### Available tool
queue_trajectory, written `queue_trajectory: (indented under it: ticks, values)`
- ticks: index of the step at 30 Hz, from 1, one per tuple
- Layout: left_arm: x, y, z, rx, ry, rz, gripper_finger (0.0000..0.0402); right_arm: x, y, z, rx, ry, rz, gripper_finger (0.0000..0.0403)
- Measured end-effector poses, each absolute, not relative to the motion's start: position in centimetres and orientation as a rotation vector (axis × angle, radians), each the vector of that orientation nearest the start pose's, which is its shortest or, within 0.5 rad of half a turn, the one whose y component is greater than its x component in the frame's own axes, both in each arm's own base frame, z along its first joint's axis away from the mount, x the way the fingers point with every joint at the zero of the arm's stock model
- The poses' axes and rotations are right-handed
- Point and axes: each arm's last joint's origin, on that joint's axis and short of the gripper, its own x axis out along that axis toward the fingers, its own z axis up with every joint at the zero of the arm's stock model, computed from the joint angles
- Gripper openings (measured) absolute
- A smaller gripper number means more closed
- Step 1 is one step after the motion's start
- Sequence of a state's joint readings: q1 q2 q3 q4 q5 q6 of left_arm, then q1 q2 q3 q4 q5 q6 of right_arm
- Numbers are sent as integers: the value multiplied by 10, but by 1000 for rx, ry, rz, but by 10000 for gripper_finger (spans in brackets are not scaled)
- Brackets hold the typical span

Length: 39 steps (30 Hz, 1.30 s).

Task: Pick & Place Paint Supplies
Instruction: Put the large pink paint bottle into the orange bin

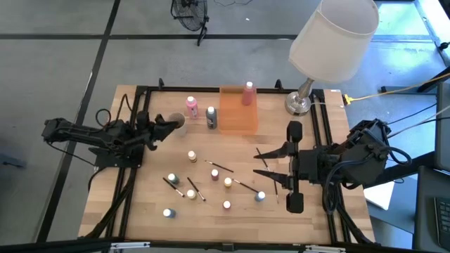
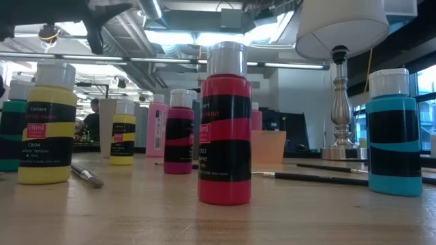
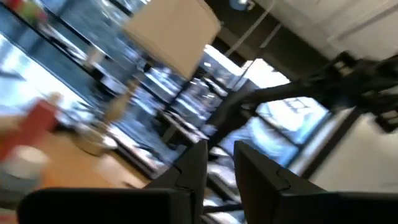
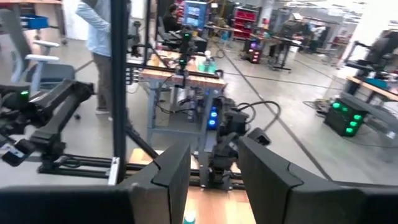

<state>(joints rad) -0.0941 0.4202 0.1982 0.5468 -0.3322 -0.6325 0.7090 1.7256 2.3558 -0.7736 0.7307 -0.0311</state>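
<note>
Small paint bottles [image 1: 191, 155] and thin brushes [image 1: 222, 166] lie scattered mid-surface, nearest me; my right gripper [image 1: 271, 167] hovers beside them, fingers parted, holding nothing. Farther back, my left gripper [image 1: 171, 125], fingers slightly parted and empty, is clear of the pink bottle [image 1: 191, 106].

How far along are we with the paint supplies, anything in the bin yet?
Done: one pink bottle stands in the orange bin. In hand: nothing visibly; the left gripper sits near the cup, the right gripper hovers over the brushes, fingers apart and empty. Left: a pink bottle and dark bottle beside the bin, plus small bottles such as the white-capped blue one scattered on the table.
</note>
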Motion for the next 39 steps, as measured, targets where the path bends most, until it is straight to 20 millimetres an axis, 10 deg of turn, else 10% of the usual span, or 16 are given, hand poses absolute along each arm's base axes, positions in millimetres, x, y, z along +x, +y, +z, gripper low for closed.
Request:
queue_trajectory:
  ticks: [16,27,39]
  values:
    - [122,-15,251,-842,-402,-3,223,248,188,537,-114,176,-15,137]
    - [117,-12,264,-867,-559,62,235,247,191,525,-57,281,91,137]
    - [110,-10,360,-604,-646,138,230,255,199,514,-75,328,147,137]
